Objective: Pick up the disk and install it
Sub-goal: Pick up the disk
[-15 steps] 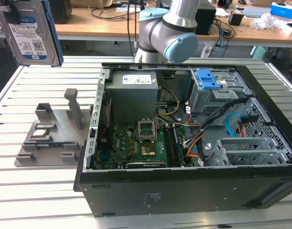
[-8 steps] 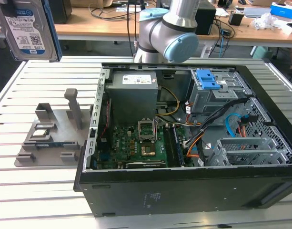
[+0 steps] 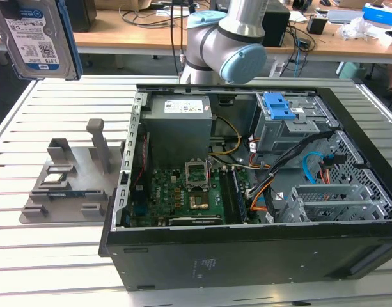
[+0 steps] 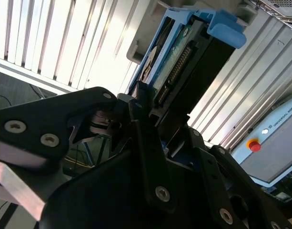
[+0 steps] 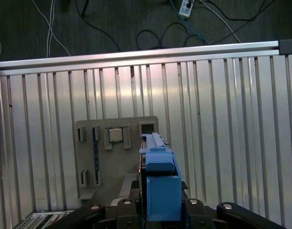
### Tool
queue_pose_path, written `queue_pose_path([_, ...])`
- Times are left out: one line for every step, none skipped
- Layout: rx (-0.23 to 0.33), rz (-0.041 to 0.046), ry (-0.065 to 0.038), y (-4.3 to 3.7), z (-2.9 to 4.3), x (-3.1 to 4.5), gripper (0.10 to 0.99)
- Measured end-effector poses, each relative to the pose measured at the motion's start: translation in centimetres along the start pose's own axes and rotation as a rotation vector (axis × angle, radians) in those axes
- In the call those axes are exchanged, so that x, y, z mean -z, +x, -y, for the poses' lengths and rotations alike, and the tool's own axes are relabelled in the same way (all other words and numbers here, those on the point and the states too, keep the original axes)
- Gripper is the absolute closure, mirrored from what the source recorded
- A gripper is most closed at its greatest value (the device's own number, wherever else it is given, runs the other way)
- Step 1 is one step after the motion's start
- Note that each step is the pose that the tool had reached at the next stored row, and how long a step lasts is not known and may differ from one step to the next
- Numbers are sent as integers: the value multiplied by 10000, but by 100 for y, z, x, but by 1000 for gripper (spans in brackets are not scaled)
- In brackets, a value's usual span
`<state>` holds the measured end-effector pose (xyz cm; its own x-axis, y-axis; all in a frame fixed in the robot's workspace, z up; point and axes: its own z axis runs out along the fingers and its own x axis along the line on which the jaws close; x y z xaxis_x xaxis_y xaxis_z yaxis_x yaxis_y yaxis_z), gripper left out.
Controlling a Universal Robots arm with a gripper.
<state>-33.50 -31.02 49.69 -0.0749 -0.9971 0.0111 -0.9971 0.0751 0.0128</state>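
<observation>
Open air surrounds the disk (image 3: 32, 38); black cables (image 3: 299, 151) cross the open computer case (image 3: 247, 256) beside the drive cage (image 3: 272, 132)

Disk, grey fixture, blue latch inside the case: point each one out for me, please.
disk (image 3: 31, 41): exterior view, on its white-and-blue label.
grey fixture (image 3: 100, 144): exterior view, on its taller upright post.
blue latch (image 3: 277, 107): exterior view, on its ridged top face.

The place looks like a robotics lab or electronics workshop: a silver and pale blue jointed robot arm (image 3: 224, 48) stands at a ribbed aluminium-slat worktable (image 3: 55, 256) bearing an opened black desktop computer case (image 3: 247, 262), with long wooden desks (image 3: 132, 39) strewn with black cables (image 3: 144, 11) behind it.
</observation>
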Motion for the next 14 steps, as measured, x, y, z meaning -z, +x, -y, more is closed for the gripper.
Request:
queue_pose_path([1,0,1,0,0,0,722])
queue_pose_path([1,0,0,0,1,0,722])
queue_pose_path([-1,-1,-1,0,4,1,722])
queue_pose_path([2,-1,-1,-1,18,1,722])
queue_pose_path([1,0,0,-2,32,1,722])
queue_pose_path([1,0,0,-4,49,1,722])
queue_pose_path([1,0,0,-6,86,1,722])
queue_pose_path([0,0,0,-8,116,2,722])
queue_pose_path([0,0,0,-11,153,2,722])
queue_pose_path([1,-1,-1,-15,194,3,722])
queue_pose_path([0,-1,0,-19,252,3,722])
queue_pose_path([1,-1,0,-22,293,4,722])
queue_pose_path([1,-1,0,-25,334,5,722])
queue_pose_path([1,-2,-1,-28,383,6,722])
